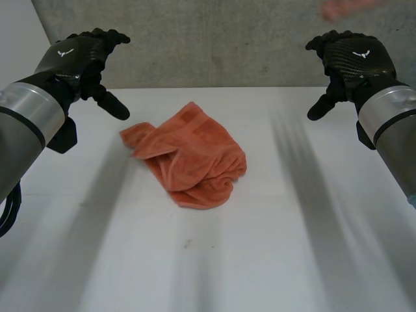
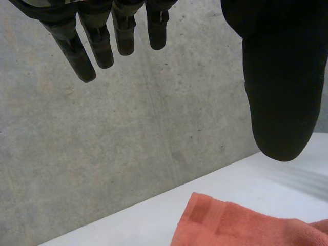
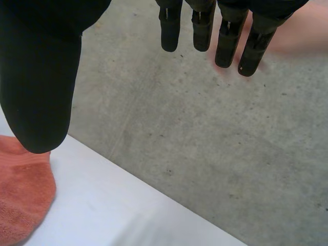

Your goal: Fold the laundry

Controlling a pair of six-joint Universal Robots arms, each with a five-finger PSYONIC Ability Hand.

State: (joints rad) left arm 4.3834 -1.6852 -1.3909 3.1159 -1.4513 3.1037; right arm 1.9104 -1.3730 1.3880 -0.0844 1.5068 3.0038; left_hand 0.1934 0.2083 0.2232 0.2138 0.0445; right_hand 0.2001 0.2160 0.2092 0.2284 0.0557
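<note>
A crumpled orange towel [image 1: 188, 156] lies in a heap on the white table [image 1: 260, 247], a little behind its middle. My left hand [image 1: 81, 62] hovers in the air at the far left, off the towel, its fingers [image 2: 84, 43] straight and apart from the thumb [image 2: 279, 92], holding nothing. A corner of the towel [image 2: 246, 225] lies below that thumb. My right hand [image 1: 351, 62] hangs raised at the far right, with straight fingers [image 3: 225, 36] and nothing in it. The towel's edge [image 3: 23, 200] sits well to the left of its thumb [image 3: 41, 97].
A grey concrete wall [image 1: 214, 39] stands right behind the table's back edge. Part of a person's hand [image 1: 344, 8] appears above my right hand, in front of the wall, and as a pinkish shape [image 3: 302, 33] behind my right fingers.
</note>
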